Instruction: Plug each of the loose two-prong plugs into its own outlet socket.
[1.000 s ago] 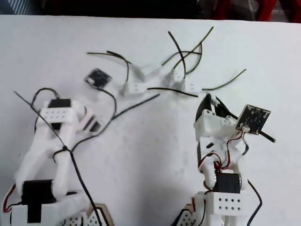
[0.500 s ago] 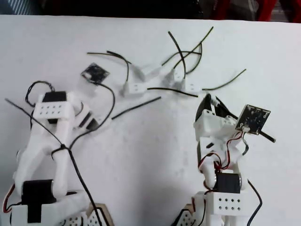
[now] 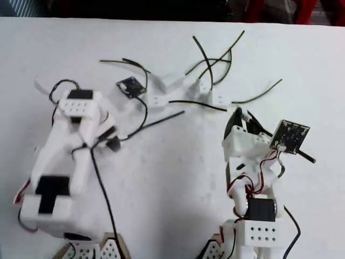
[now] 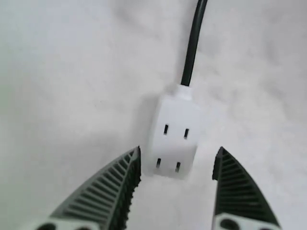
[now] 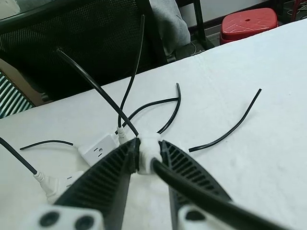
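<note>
Two arms were at the white desk (image 3: 178, 183), and both were right in the thick of it. At the left of the high view, the left arm (image 3: 64, 151) pointed toward the middle. Its left claw (image 4: 177, 154) was spread wide open, with one dark ribbed finger (image 4: 120, 184) on either side of a white socket (image 4: 173, 127). That socket lay flat on the desk, two pairs of slots facing up, its near end between the fingertips. One fingertip was just beside the socket's edge; whether it touched, I could not tell. The other stood off with a clear gap. The socket cord (image 4: 193, 43), black, left the far end and ran away from the claw.

Down at the lower right of the high view, the right arm (image 3: 253, 167) stood folded. The right claw (image 5: 149, 152) was clamped tight on a white plug (image 5: 147, 143). A black cord (image 5: 96, 86) slanted up from right beside the plug.

Just past the plug, a second socket (image 5: 98, 149) lay on the desk, with a white connector (image 5: 50, 184) near it. A loose cord (image 5: 225, 133) lay apart from the rest.

In the upper middle of the high view sat a tangle (image 3: 207, 94) of white pieces and black cords, just up-frame of the right claw. Beyond the desk edge stood a black chair (image 5: 86, 43) and a red stool (image 5: 249, 21).
</note>
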Motion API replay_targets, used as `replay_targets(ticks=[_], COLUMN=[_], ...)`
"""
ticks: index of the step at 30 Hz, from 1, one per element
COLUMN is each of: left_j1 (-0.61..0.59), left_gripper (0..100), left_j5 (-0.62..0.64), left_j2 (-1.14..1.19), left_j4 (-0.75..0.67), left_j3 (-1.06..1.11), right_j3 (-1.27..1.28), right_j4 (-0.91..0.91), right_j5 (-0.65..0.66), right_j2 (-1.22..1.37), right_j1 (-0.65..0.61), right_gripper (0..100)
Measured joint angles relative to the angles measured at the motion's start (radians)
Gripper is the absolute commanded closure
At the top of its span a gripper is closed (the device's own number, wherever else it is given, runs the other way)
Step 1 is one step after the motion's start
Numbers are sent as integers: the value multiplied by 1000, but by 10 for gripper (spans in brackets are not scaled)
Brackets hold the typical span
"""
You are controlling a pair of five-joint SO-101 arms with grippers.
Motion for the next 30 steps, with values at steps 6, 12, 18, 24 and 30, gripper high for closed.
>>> replay_targets(ticks=[6, 12, 18, 24, 30], left_j1=[20, 52, 155, 278, 321], left_gripper=[862, 872, 871, 857, 751], left_j5=[-2, 66, 190, 367, 514], left_j2=[190, 204, 204, 207, 210], left_j4=[48, 54, 54, 54, 52], left_j3=[-104, -114, -124, -124, -129], right_j3=[0, 0, 0, 0, 0], right_j4=[0, 0, 0, 0, 0], right_j5=[0, 0, 0, 0, 0], right_j2=[0, 0, 0, 0, 0], right_j1=[0, 0, 0, 0, 0], right_gripper=[981, 981, 981, 981, 981])
